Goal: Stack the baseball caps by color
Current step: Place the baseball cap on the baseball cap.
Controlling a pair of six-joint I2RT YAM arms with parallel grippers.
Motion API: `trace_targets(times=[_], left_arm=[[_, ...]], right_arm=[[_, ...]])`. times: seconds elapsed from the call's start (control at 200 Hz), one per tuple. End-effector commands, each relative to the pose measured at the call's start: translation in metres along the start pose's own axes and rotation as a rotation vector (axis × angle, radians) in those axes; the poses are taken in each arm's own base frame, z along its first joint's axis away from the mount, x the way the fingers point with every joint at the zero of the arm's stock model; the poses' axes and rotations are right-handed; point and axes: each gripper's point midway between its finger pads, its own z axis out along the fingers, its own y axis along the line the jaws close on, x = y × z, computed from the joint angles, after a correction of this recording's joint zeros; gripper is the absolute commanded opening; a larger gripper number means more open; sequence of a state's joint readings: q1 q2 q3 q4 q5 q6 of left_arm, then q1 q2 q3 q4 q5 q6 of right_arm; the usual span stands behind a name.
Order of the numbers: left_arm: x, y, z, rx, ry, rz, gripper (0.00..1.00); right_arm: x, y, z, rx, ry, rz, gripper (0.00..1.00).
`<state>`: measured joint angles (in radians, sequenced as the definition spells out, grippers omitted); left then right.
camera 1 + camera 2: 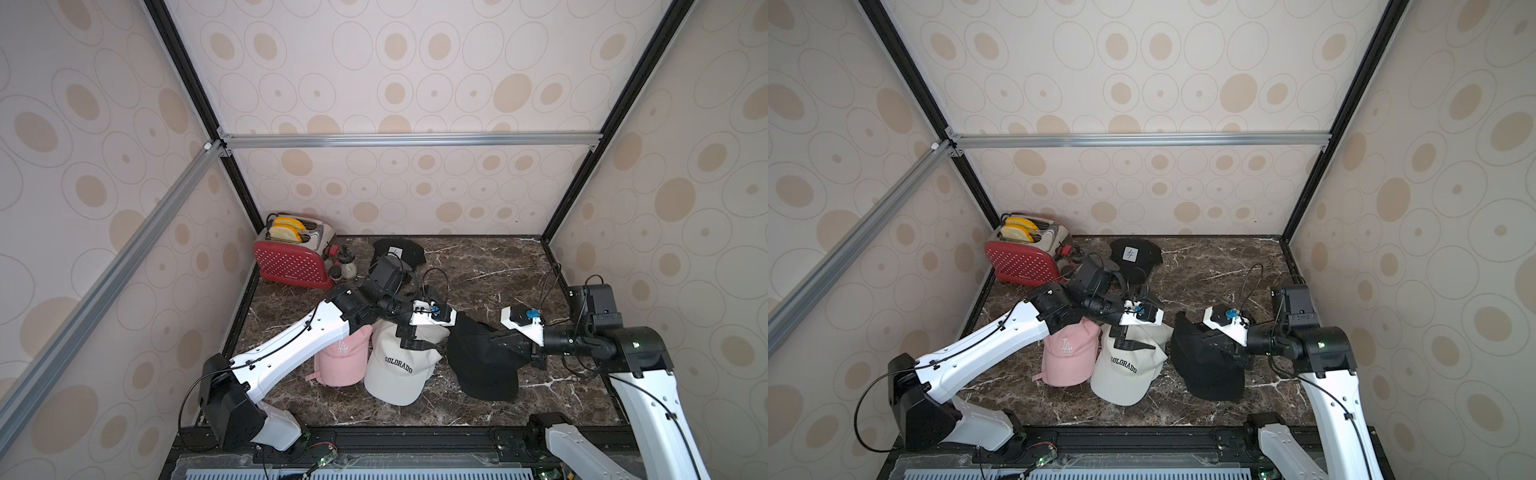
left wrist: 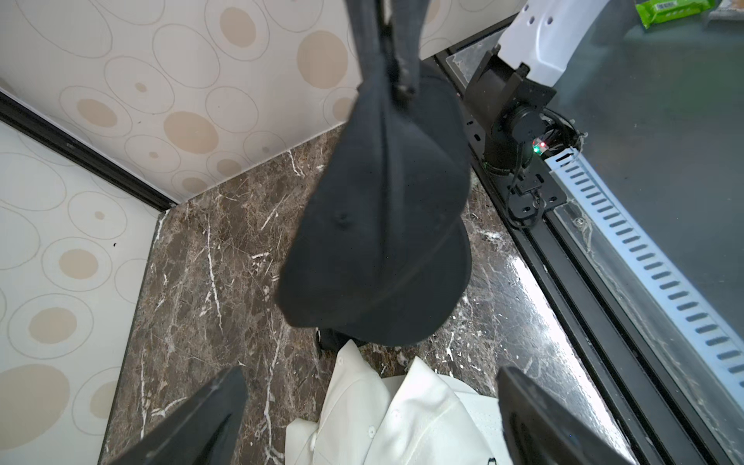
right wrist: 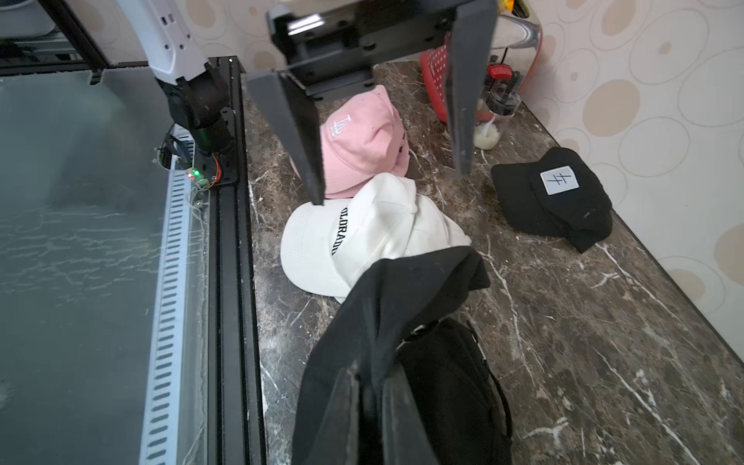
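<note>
My right gripper (image 3: 372,372) is shut on the edge of a black baseball cap (image 3: 382,306), which hangs from it just above another black cap (image 3: 451,386) on the marble table (image 1: 478,270). In a top view the held cap (image 1: 478,353) is at the right. My left gripper (image 2: 370,374) stands open above the off-white COLORADO caps (image 1: 399,370), nothing between its fingers. A pink LA cap (image 1: 343,361) lies to their left. A black cap with a white patch (image 1: 1133,253) lies at the back.
A red toaster (image 1: 291,262) with bread in it and small jars (image 1: 345,266) stand in the back left corner. Patterned walls close three sides. A black rail (image 1: 415,436) runs along the table's front edge.
</note>
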<state>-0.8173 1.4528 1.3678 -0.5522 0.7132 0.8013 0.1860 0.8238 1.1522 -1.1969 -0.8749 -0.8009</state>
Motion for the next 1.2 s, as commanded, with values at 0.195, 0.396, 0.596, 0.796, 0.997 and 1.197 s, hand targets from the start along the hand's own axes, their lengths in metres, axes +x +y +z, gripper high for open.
trace_targets(times=[0.195,0.396,0.596,0.796,0.997,1.197], left_arm=[[-0.017,0.001,0.038,0.115,-0.046,-0.041,0.99],[-0.017,-0.027,0.034,0.25,-0.071,-0.04,0.84],[-0.01,-0.033,0.04,0.28,-0.049,-0.038,0.44],[-0.013,-0.024,0.051,0.223,-0.064,-0.06,0.04],[-0.022,-0.049,0.09,0.228,-0.045,-0.047,0.01],[-0.017,-0.059,0.11,0.233,-0.022,-0.089,0.01]], right_arm=[[0.009,0.025,0.003,-0.03,0.002,-0.063,0.0],[0.01,0.025,0.001,-0.018,0.017,-0.096,0.0],[0.013,0.024,-0.002,0.008,0.041,-0.105,0.0],[0.025,0.014,-0.006,0.065,0.13,-0.095,0.0],[0.043,-0.006,-0.028,0.137,0.378,-0.051,0.0],[0.046,-0.007,-0.027,0.143,0.389,-0.049,0.0]])
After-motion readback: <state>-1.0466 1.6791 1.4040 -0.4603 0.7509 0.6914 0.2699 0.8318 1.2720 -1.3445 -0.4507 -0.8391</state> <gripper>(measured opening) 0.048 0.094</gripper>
